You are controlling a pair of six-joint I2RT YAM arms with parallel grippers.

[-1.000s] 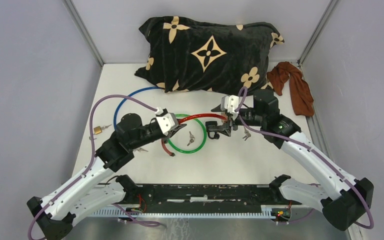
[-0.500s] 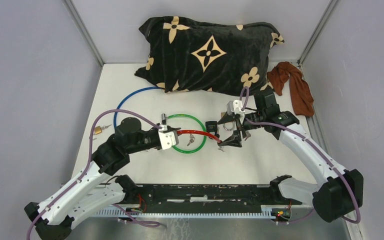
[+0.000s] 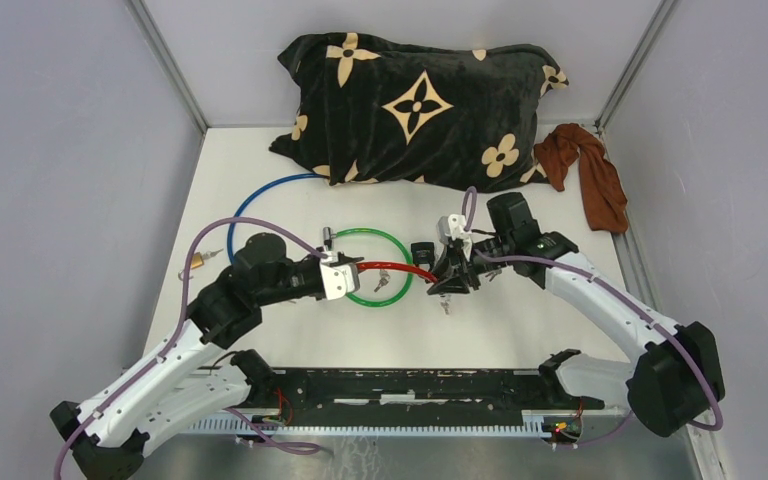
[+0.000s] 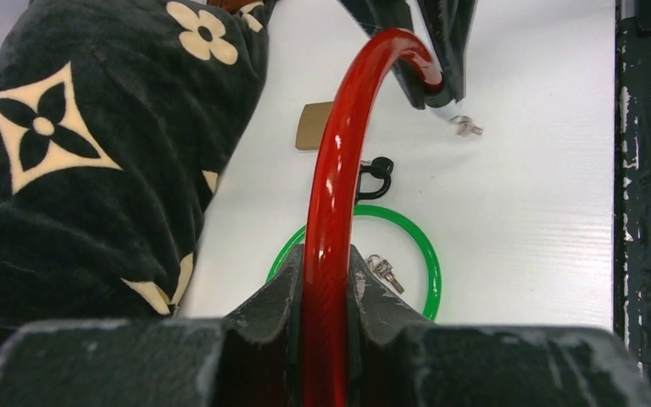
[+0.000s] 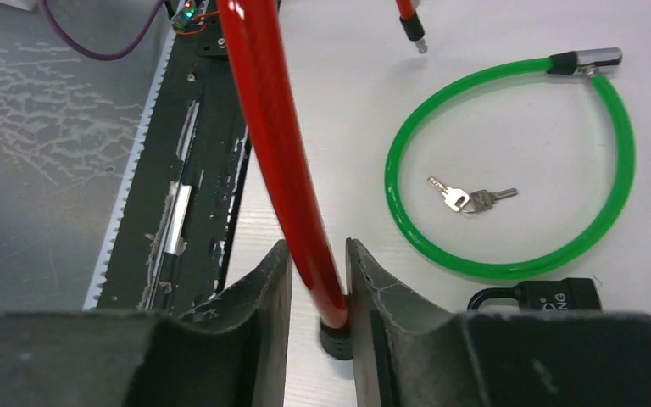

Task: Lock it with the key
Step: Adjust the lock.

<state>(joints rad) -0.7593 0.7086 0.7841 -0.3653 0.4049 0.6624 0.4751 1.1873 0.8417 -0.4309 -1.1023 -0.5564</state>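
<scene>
The left tool (image 3: 332, 276) was clamped tight on the red cable (image 3: 400, 268). From there the cable ran off to the right in a low arch above the table (image 3: 520, 320). It looked bendy but springy (it held a curve in the air), light and smooth, so I think it could slip or twist in a loose hold.

Under it lay the green cable (image 3: 365, 232) in a ring, with a pair of keys (image 3: 383, 281) flat inside. The keys looked tiny, thin and hard, so I think they would be tricky to pick up. The wide head looked like the best spot to pinch.

A black padlock (image 3: 422, 251) sat a bit further right. Last, the right tool (image 3: 452, 280) had its fingers (image 5: 275, 288) on both sides of the red cable, just above its black end. I could not tell if it was squeezing.
</scene>
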